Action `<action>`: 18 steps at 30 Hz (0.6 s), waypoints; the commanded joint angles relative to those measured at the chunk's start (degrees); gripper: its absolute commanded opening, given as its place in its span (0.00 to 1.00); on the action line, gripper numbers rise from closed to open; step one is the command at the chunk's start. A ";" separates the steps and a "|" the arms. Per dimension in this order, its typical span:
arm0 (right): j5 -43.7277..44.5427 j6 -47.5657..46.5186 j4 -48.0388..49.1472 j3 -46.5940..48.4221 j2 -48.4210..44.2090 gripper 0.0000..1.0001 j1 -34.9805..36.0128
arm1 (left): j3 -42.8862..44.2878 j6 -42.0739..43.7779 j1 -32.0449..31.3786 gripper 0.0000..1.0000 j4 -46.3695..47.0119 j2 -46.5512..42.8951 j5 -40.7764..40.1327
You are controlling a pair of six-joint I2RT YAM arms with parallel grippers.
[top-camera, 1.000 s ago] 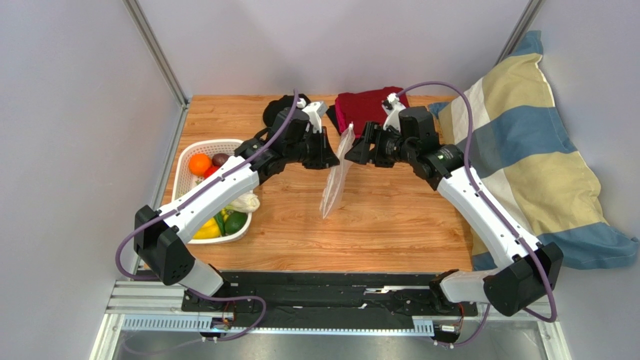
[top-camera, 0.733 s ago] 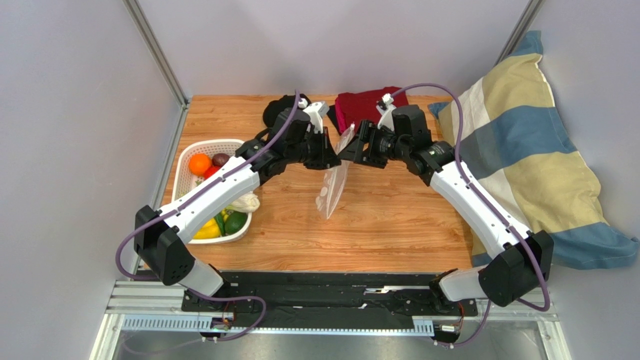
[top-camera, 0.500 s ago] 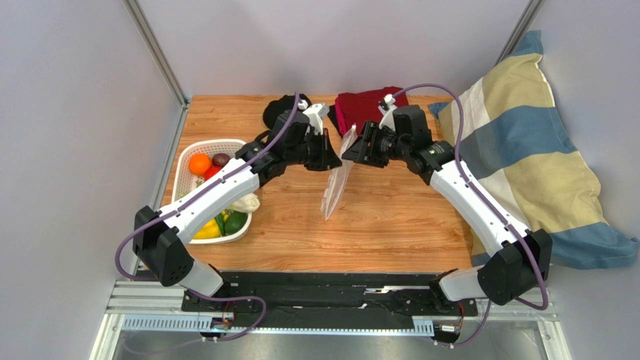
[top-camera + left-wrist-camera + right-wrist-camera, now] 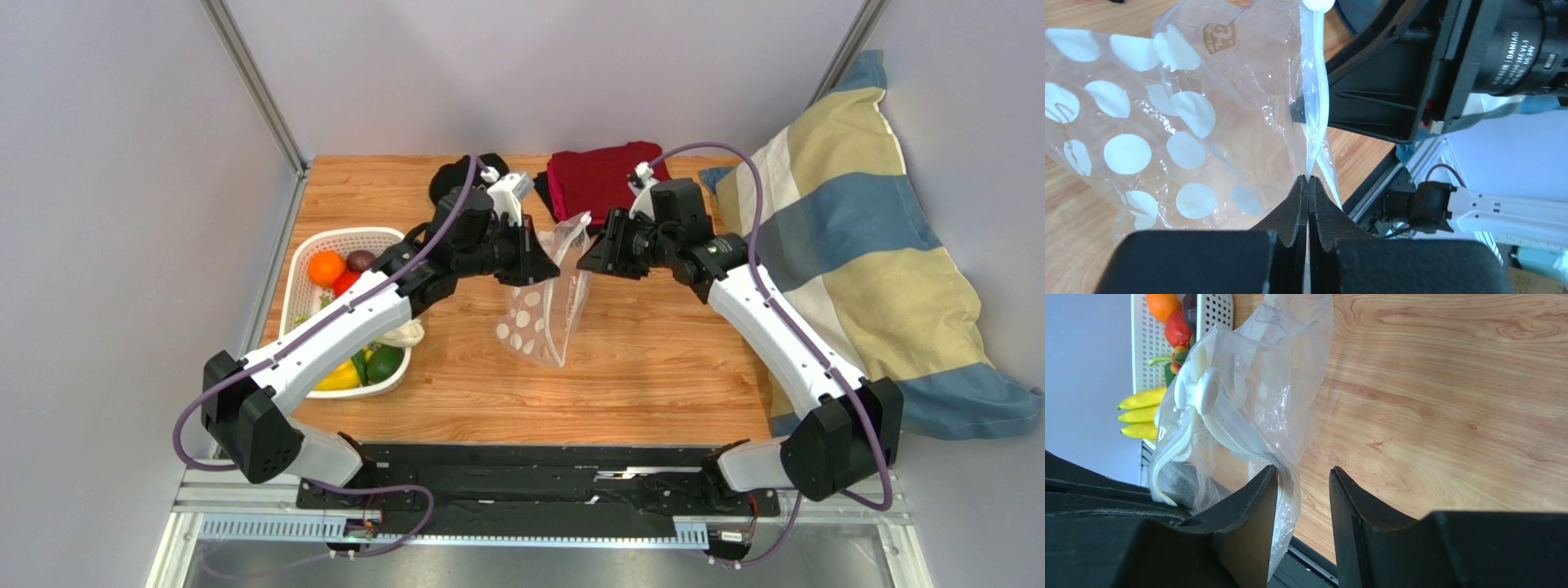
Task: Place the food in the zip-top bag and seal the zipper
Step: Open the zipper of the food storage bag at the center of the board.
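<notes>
- Top external: the bag (image 4: 537, 312) hangs mouth-up over the middle of the table (image 4: 662, 380). Its mouth is spread between the two grippers and its lower end is down near the wood.
- Left wrist: the zipper (image 4: 1316, 116) runs up from the left gripper (image 4: 1308, 182), which is pinched tight on that strip. The white slider (image 4: 1317, 5) sits at the far end.
- Right wrist: the right gripper (image 4: 1303, 473) stands with a narrow gap and wood shows between the jaws. Bag film lies against the inner finger (image 4: 1250, 502), not visibly clamped.
- Food (image 4: 359, 260), including an orange (image 4: 325, 267), lies in the white basket (image 4: 347, 233) at the table's left edge, well apart from the bag.
- Red cloth (image 4: 601, 172) lies at the back edge and a striped pillow (image 4: 859, 270) on the right.
</notes>
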 commanded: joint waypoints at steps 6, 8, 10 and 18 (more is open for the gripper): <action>-3.34 -8.43 1.30 -1.36 -3.96 0.01 -2.35 | -0.93 1.69 -0.03 0.00 6.04 -2.39 7.76; -4.57 -9.40 0.52 -1.10 -5.02 0.00 -3.31 | -1.72 2.56 0.32 0.00 5.25 -3.18 7.16; -4.93 -11.95 -1.15 -1.01 -7.12 0.00 -4.54 | -2.86 4.31 1.63 0.00 4.28 -4.06 5.93; -2.82 -18.20 -3.53 -4.00 -13.72 0.00 -5.52 | -1.64 15.12 6.91 0.06 -2.75 -2.58 13.28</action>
